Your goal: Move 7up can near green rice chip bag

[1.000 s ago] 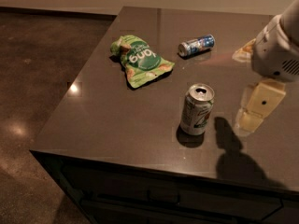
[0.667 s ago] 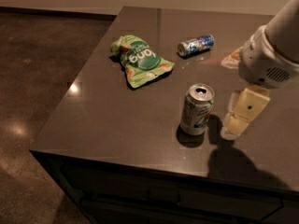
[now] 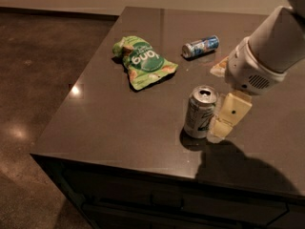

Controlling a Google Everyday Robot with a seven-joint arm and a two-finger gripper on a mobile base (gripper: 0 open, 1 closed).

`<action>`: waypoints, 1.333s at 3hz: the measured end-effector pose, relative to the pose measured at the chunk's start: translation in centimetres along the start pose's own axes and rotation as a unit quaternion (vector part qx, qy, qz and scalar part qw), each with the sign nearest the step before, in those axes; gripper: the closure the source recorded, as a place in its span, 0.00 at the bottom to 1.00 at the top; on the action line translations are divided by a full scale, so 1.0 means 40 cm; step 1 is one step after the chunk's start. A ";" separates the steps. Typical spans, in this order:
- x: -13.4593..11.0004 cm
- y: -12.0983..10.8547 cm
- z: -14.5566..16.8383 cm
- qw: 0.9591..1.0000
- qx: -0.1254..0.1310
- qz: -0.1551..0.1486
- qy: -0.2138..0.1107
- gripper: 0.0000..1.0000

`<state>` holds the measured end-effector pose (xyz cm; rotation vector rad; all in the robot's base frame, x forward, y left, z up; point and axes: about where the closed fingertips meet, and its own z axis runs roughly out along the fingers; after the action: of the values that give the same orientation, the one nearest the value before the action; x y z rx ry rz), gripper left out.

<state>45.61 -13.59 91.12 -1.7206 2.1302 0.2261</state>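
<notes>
The 7up can (image 3: 200, 111) stands upright on the dark table (image 3: 109, 128), nearer the front edge than the far one and roughly midway between the left and right edges. Its opened silver top faces up. The gripper (image 3: 225, 119) hangs just beside the can on its right, low over the surface. It is open and free of the can. The white arm (image 3: 267, 51) reaches in from the right edge. The green rice chip bag (image 3: 145, 63) lies flat and crinkled toward the far left corner, well apart from the can. A slimmer blue-and-silver can (image 3: 200, 46) lies on its side near the far edge.
</notes>
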 end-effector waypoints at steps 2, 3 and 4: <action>-0.025 -0.006 0.040 1.000 -0.013 0.002 -0.016 0.11; -0.036 -0.010 0.045 1.000 -0.017 0.003 -0.019 0.34; -0.050 -0.019 0.046 1.000 -0.020 0.004 -0.021 0.65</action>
<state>47.03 -11.29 90.35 -1.7137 2.1165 0.3080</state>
